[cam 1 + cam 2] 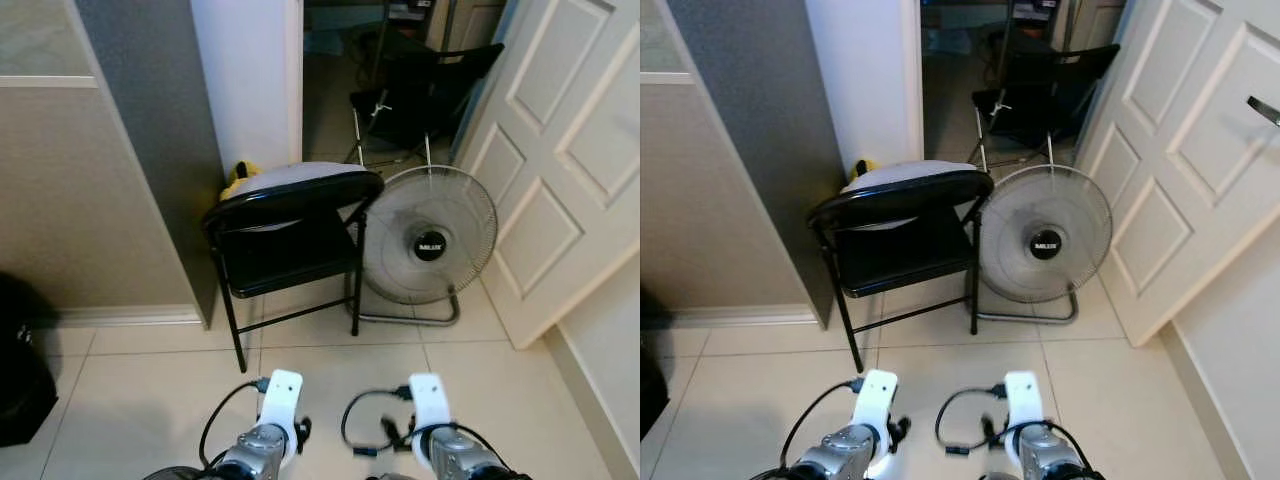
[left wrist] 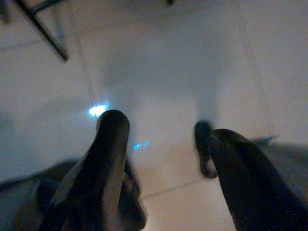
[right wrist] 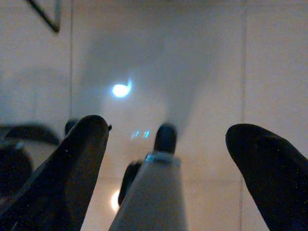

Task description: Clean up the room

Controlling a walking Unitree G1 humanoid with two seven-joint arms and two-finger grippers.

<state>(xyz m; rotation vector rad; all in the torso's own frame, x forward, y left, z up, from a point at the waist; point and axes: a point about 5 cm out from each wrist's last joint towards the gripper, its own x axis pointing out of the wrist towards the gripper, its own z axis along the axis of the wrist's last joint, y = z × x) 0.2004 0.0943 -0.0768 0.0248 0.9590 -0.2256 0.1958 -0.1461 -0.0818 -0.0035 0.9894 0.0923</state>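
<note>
Chairs: 2 black (image 1: 290, 245), (image 1: 420, 95); 1 fan (image 1: 430, 247). Left hand (image 2: 166, 144), right hand (image 3: 166, 159) spread wide, holding nothing.

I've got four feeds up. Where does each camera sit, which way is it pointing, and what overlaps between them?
Left eye view: on the head, looking forward and down at the folding chair, floor fan and white door; both forearms show at the bottom.
Right eye view: same head, same scene, shifted slightly.
Left wrist view: along the left gripper, open, down at floor tiles.
Right wrist view: along the right gripper, open, down at tiles.
Shared: both eyes share the whole scene; both wrists share the tiled floor.
</note>
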